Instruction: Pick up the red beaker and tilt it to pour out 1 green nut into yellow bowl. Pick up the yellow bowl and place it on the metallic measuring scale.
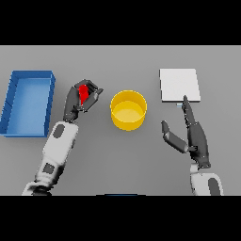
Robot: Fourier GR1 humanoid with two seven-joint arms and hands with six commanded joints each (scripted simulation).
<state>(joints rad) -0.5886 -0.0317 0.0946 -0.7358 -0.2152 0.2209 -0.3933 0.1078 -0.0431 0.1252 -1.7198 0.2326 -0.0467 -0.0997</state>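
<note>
One red beaker (84, 93) sits gripped in the curled left hand (80, 100), just left of one yellow bowl (128, 109); one scale (179, 84) (pale, square) lies beyond the flat, straight-fingered right hand (195, 136). One blue bin (14, 101) far left.

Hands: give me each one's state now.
Left hand: shut on the red beaker.
Right hand: open, holding nothing.

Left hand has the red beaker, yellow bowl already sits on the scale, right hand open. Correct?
Not quite. In the head view the yellow bowl stands on the table, left of the scale. The left hand does hold the red beaker; the right hand is open.
</note>
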